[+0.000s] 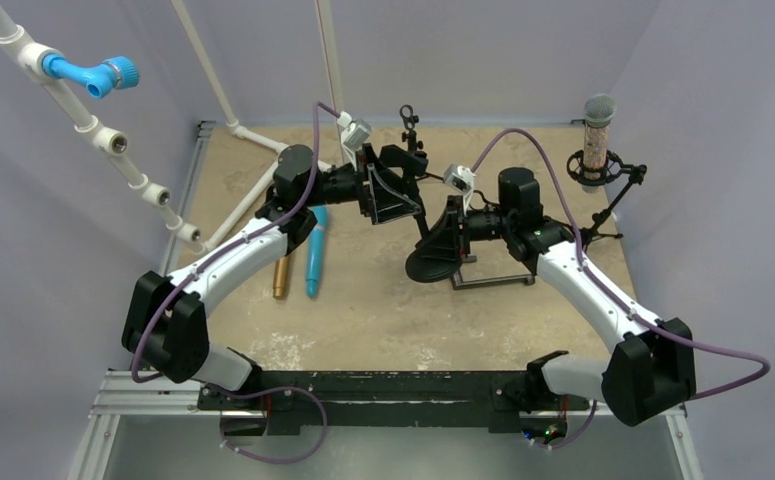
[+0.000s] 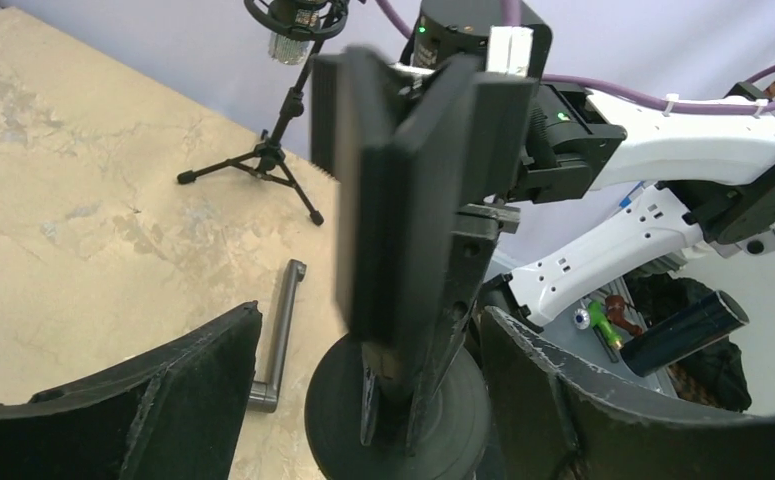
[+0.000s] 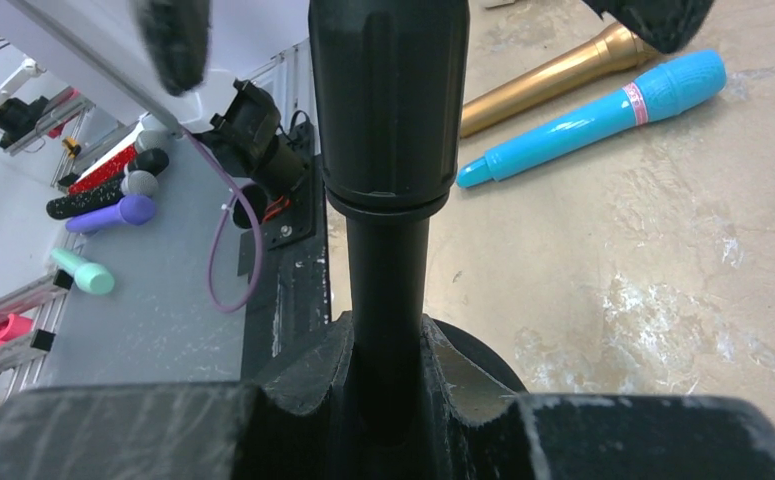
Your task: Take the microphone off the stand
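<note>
A microphone with a grey head and speckled pink body stands upright in a black shock mount on a tripod stand at the far right; its lower end shows in the left wrist view. My right gripper is shut on the black pole of a second stand with a round base, just below the pole's thicker upper part. My left gripper is open and empty; its fingers straddle that pole and the right gripper without touching.
A blue microphone and a gold one lie left of centre, also in the right wrist view. A grey L-shaped bar lies by the round base. White pipes with a blue fitting run along the left wall.
</note>
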You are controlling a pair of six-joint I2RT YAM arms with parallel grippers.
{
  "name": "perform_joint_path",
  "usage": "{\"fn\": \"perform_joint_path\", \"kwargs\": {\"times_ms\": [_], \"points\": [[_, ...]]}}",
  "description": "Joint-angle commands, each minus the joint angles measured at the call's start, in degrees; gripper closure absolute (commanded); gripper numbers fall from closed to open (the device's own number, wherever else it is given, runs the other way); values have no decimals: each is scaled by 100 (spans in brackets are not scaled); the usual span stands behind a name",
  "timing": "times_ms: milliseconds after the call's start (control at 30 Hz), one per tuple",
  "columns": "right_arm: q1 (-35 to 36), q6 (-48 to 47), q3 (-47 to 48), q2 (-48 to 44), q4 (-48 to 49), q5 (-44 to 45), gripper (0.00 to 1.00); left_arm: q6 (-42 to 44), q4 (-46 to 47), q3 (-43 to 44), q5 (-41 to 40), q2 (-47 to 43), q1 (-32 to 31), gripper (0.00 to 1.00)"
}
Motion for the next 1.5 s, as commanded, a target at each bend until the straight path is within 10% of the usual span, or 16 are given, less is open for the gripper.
{"fn": "perform_joint_path", "kwargs": {"times_ms": [0,1467], "points": [[-50,23,361,-267,420,-199,100,374,-113,-39,-157,-253,-38,21],[-254,1176,-230,-353,1846,-307,100,-224,810,124,-143,439,-580,68]]}}
